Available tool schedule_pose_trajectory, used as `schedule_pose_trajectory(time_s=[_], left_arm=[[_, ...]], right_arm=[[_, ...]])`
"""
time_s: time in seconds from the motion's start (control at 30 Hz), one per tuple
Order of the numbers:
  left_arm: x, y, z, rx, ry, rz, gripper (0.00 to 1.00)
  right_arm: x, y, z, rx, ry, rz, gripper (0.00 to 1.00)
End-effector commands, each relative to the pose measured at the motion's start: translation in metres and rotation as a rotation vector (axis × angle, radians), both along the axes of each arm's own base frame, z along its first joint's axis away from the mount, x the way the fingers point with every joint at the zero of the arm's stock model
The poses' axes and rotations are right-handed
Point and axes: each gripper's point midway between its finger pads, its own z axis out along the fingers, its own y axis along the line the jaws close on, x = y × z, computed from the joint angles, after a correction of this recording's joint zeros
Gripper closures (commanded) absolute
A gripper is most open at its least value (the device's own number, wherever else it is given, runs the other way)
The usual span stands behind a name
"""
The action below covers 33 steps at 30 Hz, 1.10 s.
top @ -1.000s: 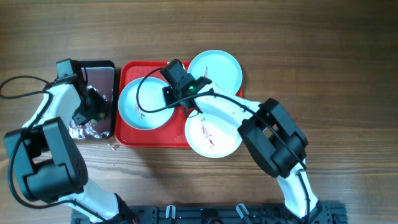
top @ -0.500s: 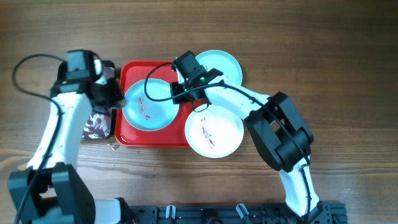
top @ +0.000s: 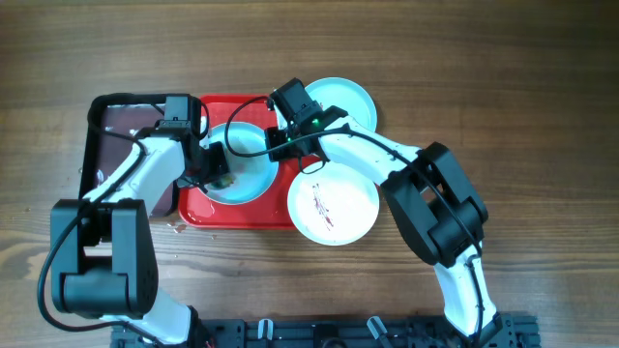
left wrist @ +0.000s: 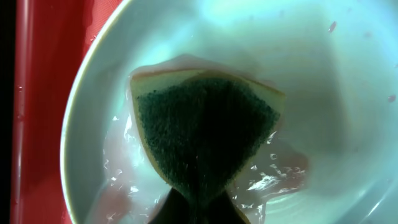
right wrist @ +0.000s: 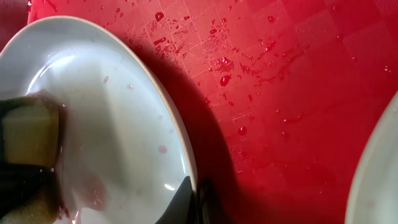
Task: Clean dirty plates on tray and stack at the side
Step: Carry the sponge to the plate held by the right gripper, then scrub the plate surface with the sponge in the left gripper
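Observation:
A pale turquoise plate (top: 250,174) lies on the red tray (top: 242,215). My left gripper (top: 219,176) is shut on a yellow-and-green sponge (left wrist: 205,134) pressed yellow side down into that plate (left wrist: 348,93), with pinkish water around it. My right gripper (top: 282,147) is shut on the plate's rim (right wrist: 180,149); the sponge shows at the left in the right wrist view (right wrist: 28,149). A second turquoise plate (top: 340,104) sits at the tray's back right corner. A white plate (top: 334,208) with dark red smears overlaps the tray's right front edge.
A black tray (top: 121,145) with a brownish inside stands left of the red tray. Water drops speckle the red tray floor (right wrist: 280,81). Bare wooden table (top: 522,116) lies to the right and behind.
My left arm has swung from the black tray over to the red tray and set the sponge into the turquoise plate. My right gripper has stayed on the plate's rim.

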Motion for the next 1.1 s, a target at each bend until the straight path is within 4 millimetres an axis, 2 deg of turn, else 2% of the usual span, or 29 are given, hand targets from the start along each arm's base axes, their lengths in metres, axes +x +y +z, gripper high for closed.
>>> schedule_pose_trajectory(time_s=[0.0,0.1,0.2,0.27,0.4,0.6,0.77,0.83,0.93,1.0,1.07], left_arm=[[-0.014,-0.009,-0.02,-0.034,0.075,-0.04,0.96],[-0.023,-0.053,-0.012,-0.23,0.084,-0.17,0.96],[-0.029,-0.083,-0.002,-0.363,0.08,-0.242,0.96],[-0.029,-0.093,0.0,-0.385,0.074,-0.263,0.96],[-0.021,-0.1,0.001,-0.383,0.031,-0.287,0.96],[0.015,-0.071,-0.006,-0.207,-0.069,-0.134,0.96],[0.049,-0.07,0.0,-0.183,-0.214,-0.137,0.96],[0.056,-0.067,0.001,-0.165,-0.243,-0.128,0.96],[0.061,-0.035,-0.006,-0.016,-0.236,0.054,0.96],[0.055,-0.006,-0.009,0.113,-0.215,0.198,0.96],[0.038,0.023,-0.011,0.248,-0.172,0.355,0.96]], right_arm=[[-0.003,0.001,-0.012,-0.003,0.018,0.02,0.96],[-0.003,0.001,-0.012,-0.003,0.018,0.02,0.96],[-0.003,0.001,-0.012,-0.003,0.018,0.02,0.96],[-0.003,0.001,-0.012,-0.003,0.018,0.02,0.96],[-0.003,0.001,-0.012,-0.003,0.018,0.02,0.96],[-0.003,0.001,-0.012,-0.004,0.02,0.02,0.96],[-0.003,0.001,-0.012,-0.003,0.021,0.018,0.97],[-0.004,0.001,-0.012,-0.005,0.022,0.018,0.96],[-0.004,0.001,-0.012,-0.005,0.023,0.018,0.96],[-0.004,0.001,-0.012,-0.005,0.022,0.018,0.96],[-0.004,0.001,-0.012,-0.005,0.022,0.018,0.96]])
